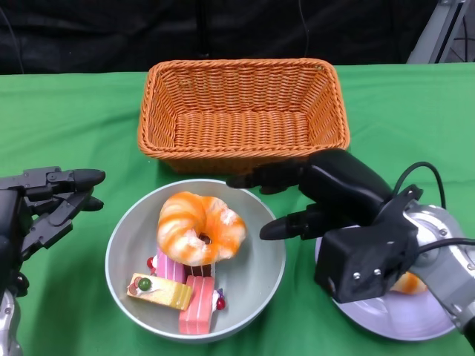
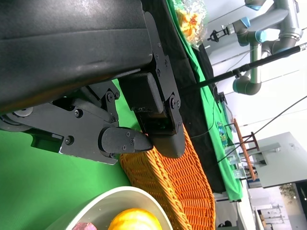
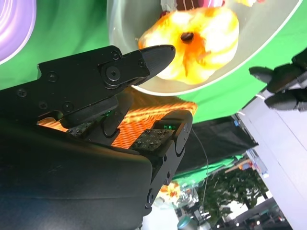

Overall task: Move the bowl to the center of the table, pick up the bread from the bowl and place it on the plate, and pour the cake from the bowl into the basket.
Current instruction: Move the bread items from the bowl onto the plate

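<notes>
Woven wicker basket, smooth glossy bowl, matt green cloth, perhaps glazed plate.

The right hand and its forearm are covering most of the purple plate, whose lower rim is showing just above the picture's bottom edge. A small orange item on the plate, beneath that wrist, is peeking out, too hidden to identify. The left hand is being cropped at the frame's left edge.

On the worktop the bowl, holding bread and cake, sits before the basket, with the plate to its right.
</notes>
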